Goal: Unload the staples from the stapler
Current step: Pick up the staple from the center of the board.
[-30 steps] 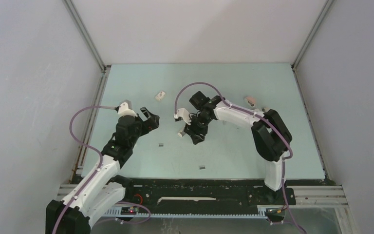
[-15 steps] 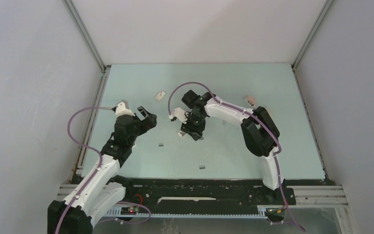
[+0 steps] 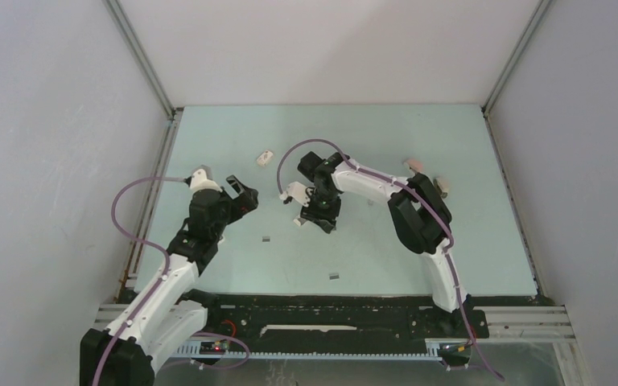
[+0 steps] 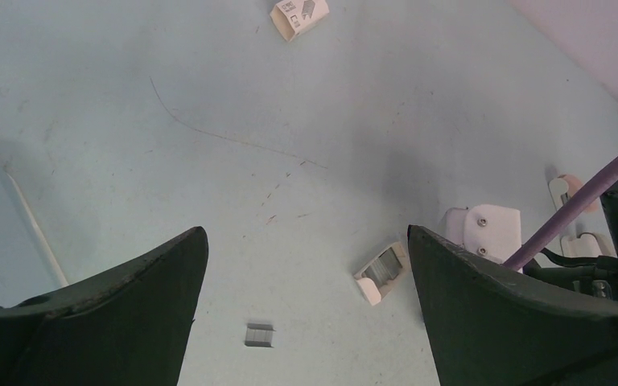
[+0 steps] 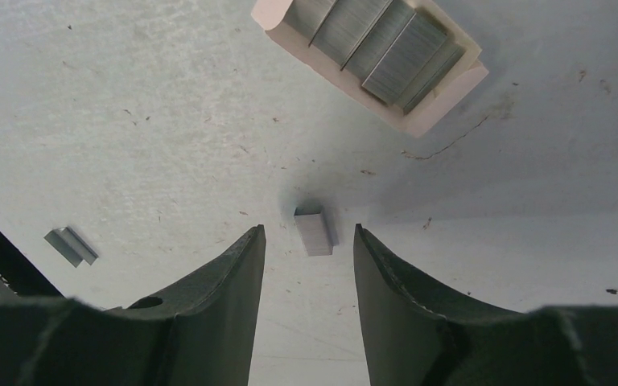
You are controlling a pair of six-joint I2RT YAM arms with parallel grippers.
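Observation:
A pale pink stapler tray [image 5: 370, 56] lies open on the table with grey staples [image 5: 374, 40] packed in it; it also shows as the stapler tray [image 4: 381, 273] and the tray [image 3: 300, 219]. A loose staple strip [image 5: 314, 232] lies on the table just ahead of my right gripper [image 5: 309, 233], whose jaws are partly open and hold nothing. A second strip [image 5: 68, 245] lies to the left. My left gripper [image 4: 306, 233] hangs wide open and empty above another strip [image 4: 260, 335]. From above, the right gripper [image 3: 322, 219] is beside the tray, and the left gripper [image 3: 241, 195] is further left.
A small white box [image 3: 265, 157] sits behind the grippers. Two pale stapler pieces [image 3: 413, 165] [image 3: 442, 185] lie at the back right. Loose strips lie at mid-table [image 3: 266, 239] and near the front edge [image 3: 334, 276]. Grey walls enclose the table.
My right arm has swung left and lowered its gripper beside the tray, with the jaws narrowing a little. The left gripper has shifted slightly left and stayed wide open.

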